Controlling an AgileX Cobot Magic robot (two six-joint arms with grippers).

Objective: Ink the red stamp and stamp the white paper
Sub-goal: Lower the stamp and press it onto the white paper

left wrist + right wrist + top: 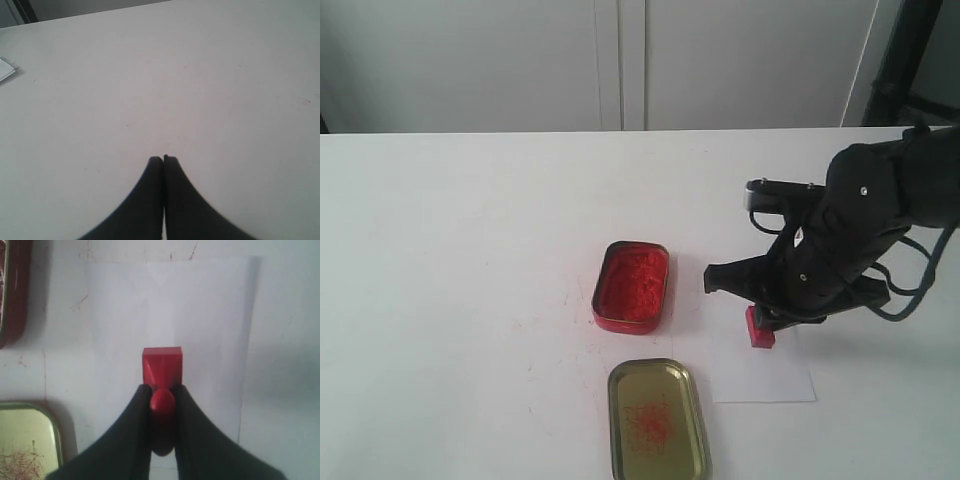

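My right gripper (765, 318) (162, 390) is shut on the narrow handle of the red stamp (760, 329) (161, 367). The stamp's square base rests on or just above the white paper (765, 372) (200, 320), near the sheet's middle in the exterior view. No imprint shows on the bare part of the sheet. The open red ink tin (632, 285) (11, 290) lies left of the paper. My left gripper (163, 159) is shut on nothing over bare white tabletop and does not show in the exterior view.
The tin's lid (658, 420) (27, 440), gold inside with red smears, lies near the front edge, left of the paper. The right arm's black body (860, 230) hangs over the table's right side. White cabinet doors (620, 60) stand behind the table.
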